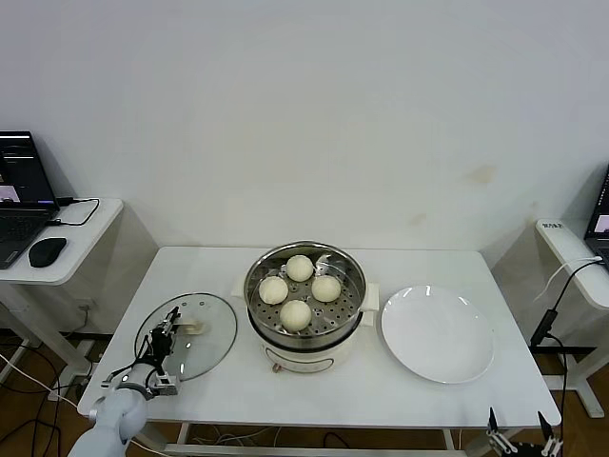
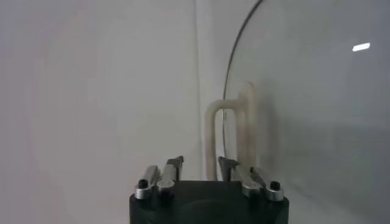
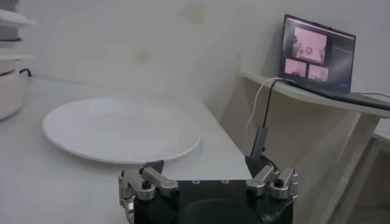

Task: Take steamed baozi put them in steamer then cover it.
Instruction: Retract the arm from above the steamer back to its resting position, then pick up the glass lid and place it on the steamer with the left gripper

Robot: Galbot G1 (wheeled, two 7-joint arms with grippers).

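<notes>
**Four baozi in the steamer, cover still on the table**

The steamer [image 1: 305, 307] stands at the middle of the white table [image 1: 324, 390], its steel pot on a cream base. On its perforated tray lie all four baozi [image 1: 299, 290]: one at the back, two side by side in the middle, one at the front. They sit close together but mostly apart. The pot is uncovered.

The plate [image 1: 438, 334] lies flat on the table just right of the steamer and holds nothing.

The cover [image 1: 186, 336] lies on the table left of the steamer, well clear of the pot. The left gripper [image 1: 166, 341] hangs over it at its handle. In the left wrist view the left gripper [image 2: 200, 164] has its fingers [image 2: 172, 165] a little apart, and the cover's cream handle [image 2: 230, 131] stands in the gap, not clasped.

The right gripper [image 1: 519, 436] sits low at the table's near right corner; in the right wrist view its fingers [image 3: 153, 171] are spread wide and hold nothing, the plate [image 3: 122, 129] ahead.

Laptops on side desks show lit screens; no writing is legible.
</notes>
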